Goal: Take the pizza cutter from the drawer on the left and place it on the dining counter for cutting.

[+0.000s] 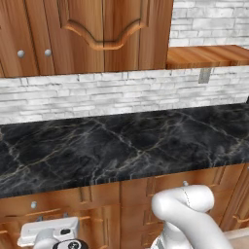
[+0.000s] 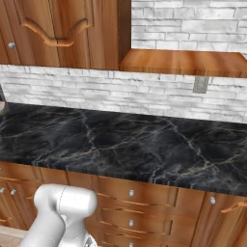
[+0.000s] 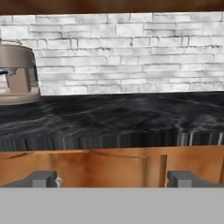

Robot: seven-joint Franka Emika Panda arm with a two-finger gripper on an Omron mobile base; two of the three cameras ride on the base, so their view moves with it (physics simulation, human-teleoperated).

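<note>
**Reaching for the drawer**

Gripper [image 3: 112, 179] spread wide, empty, level with the drawer [image 3: 87, 168] front just under the table [image 3: 131, 118] edge. Cutter unseen, presumably inside the closed drawer. Next: catch the knob [image 3: 58, 181], pull open.

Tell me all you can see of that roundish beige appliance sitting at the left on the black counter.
The rounded beige metallic appliance stands upright on the black marble counter, close before the white brick wall, at the left edge of the hand view, which cuts part of it off. It has a domed top with a pale rim, a brownish front panel and a dark part jutting at its left. It looks like a coffee machine.
</note>
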